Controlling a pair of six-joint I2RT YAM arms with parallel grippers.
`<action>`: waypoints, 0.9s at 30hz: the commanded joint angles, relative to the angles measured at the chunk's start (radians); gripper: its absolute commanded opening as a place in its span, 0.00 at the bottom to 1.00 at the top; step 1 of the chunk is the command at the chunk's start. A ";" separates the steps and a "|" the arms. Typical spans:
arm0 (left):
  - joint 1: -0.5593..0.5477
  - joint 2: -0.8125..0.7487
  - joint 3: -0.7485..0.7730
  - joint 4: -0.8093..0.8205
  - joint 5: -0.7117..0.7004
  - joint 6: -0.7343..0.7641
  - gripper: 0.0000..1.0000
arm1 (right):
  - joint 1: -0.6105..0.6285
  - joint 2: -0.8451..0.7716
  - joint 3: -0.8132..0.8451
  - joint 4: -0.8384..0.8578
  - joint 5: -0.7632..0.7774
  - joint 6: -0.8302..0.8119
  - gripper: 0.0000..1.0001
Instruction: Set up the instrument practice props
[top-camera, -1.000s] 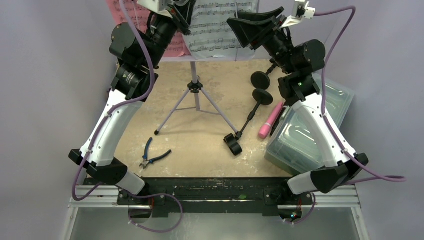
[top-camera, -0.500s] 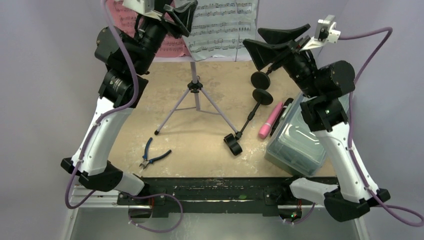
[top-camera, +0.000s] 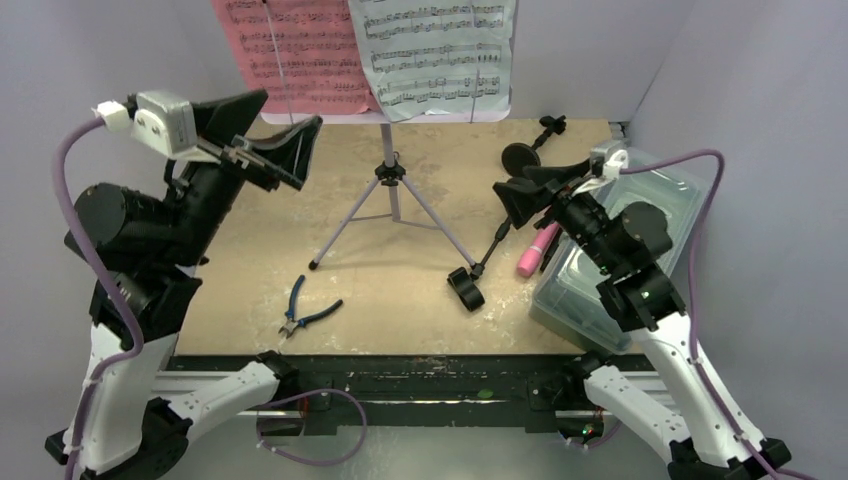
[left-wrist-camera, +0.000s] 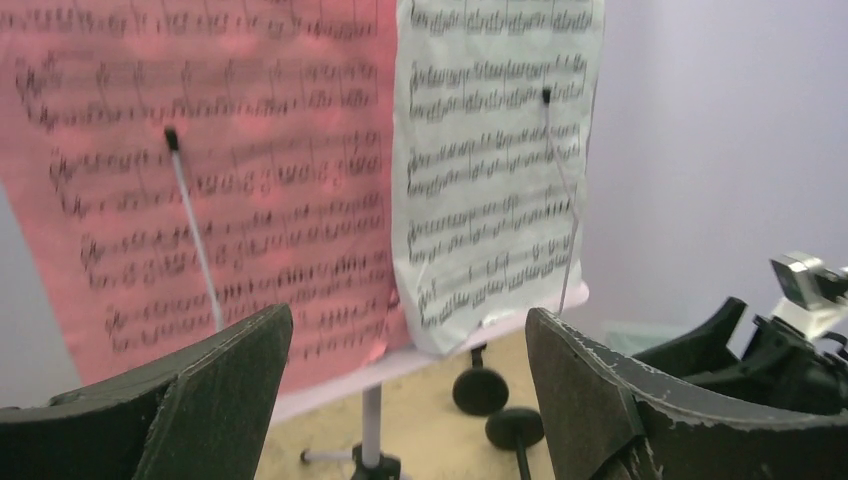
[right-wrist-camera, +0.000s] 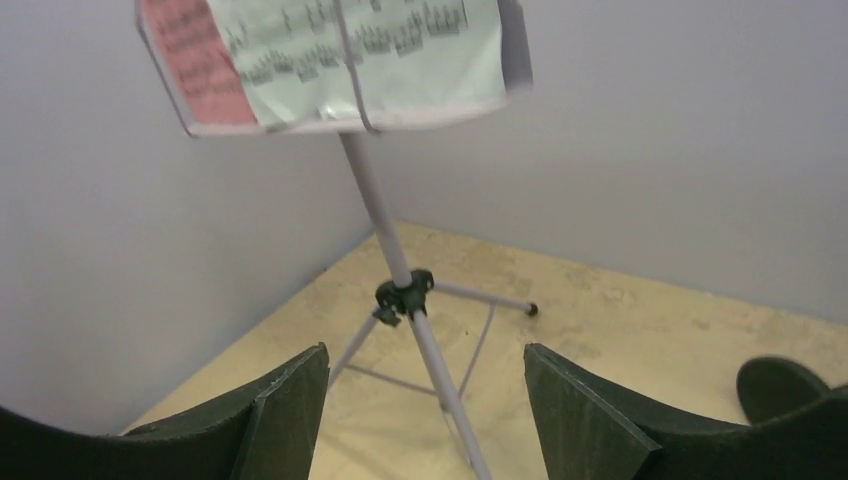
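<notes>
The lavender music desk (top-camera: 340, 117) stands on its slim tripod (top-camera: 389, 172) at the back middle. A pink sheet-music page (top-camera: 290, 50) rests on its left half and a white page (top-camera: 435, 50) on its right, each under a thin retaining wire. My left gripper (top-camera: 275, 125) hangs open left of the stand, facing the pages (left-wrist-camera: 200, 180), with nothing between its fingers. My right gripper (top-camera: 535, 182) is open and empty over the black round-based poles (top-camera: 497, 235), looking at the tripod (right-wrist-camera: 400, 290). A pink microphone (top-camera: 535, 250) lies beside the tub.
Blue-handled pliers (top-camera: 305, 312) lie near the front left. A clear plastic tub (top-camera: 610, 270) sits at the right edge under the right arm. A round black base (top-camera: 518, 157) stands behind the right gripper. Lavender walls close in the back and both sides.
Both arms have drawn back and down from the music desk, left arm to the left, right arm toward the tub. Both grippers have opened wider. The pages stay on the desk.
</notes>
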 joint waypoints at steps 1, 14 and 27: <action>-0.001 -0.084 -0.171 -0.126 -0.049 -0.047 0.86 | 0.004 0.044 -0.155 0.055 -0.036 0.059 0.74; 0.001 -0.276 -0.577 -0.286 -0.098 -0.087 0.93 | 0.171 0.512 -0.177 0.208 0.116 -0.048 0.76; -0.001 -0.326 -0.779 -0.171 -0.099 0.008 0.97 | 0.172 0.728 -0.125 0.333 0.079 -0.137 0.61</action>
